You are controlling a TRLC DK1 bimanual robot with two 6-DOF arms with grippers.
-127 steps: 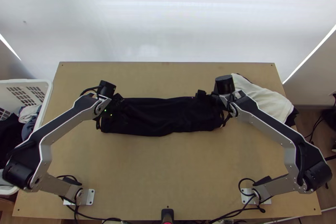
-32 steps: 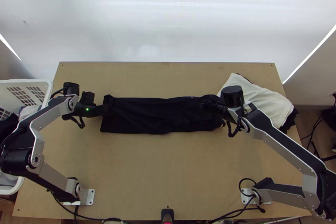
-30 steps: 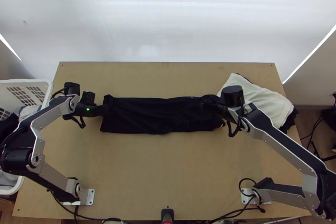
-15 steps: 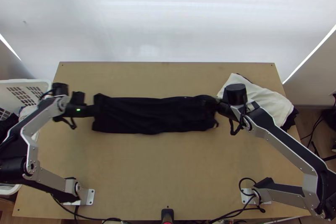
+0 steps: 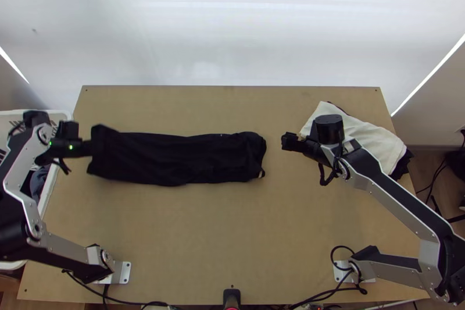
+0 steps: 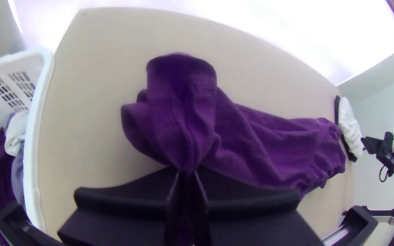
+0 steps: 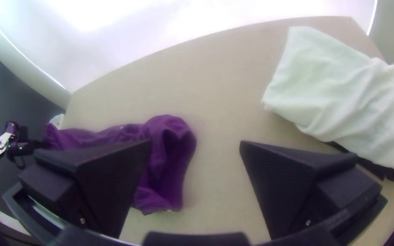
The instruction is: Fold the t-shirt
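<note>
In the top view the dark t-shirt (image 5: 186, 159) lies as a long folded strip across the table's left and middle. My left gripper (image 5: 92, 148) is at its left end, which it lifts a little. The left wrist view has the left gripper (image 6: 188, 175) shut on that end of the t-shirt (image 6: 261, 141), the cloth bunched between its fingers. My right gripper (image 5: 286, 141) stands apart from the t-shirt, just beyond its right end. Seen in the right wrist view, the right gripper (image 7: 196, 146) is open, its fingers wide apart, with the t-shirt's end (image 7: 165, 159) beside one finger.
A white cloth (image 5: 360, 135) lies over dark cloth at the table's back right, close by my right arm. A white basket (image 5: 65, 115) holding clothes stands at the left edge, under my left arm. Bare table (image 5: 232, 240) lies in front of the t-shirt.
My left gripper has moved left, drawing the t-shirt along with it. The right gripper, earlier at the t-shirt's right end, has come away from it, and a gap has opened between them.
</note>
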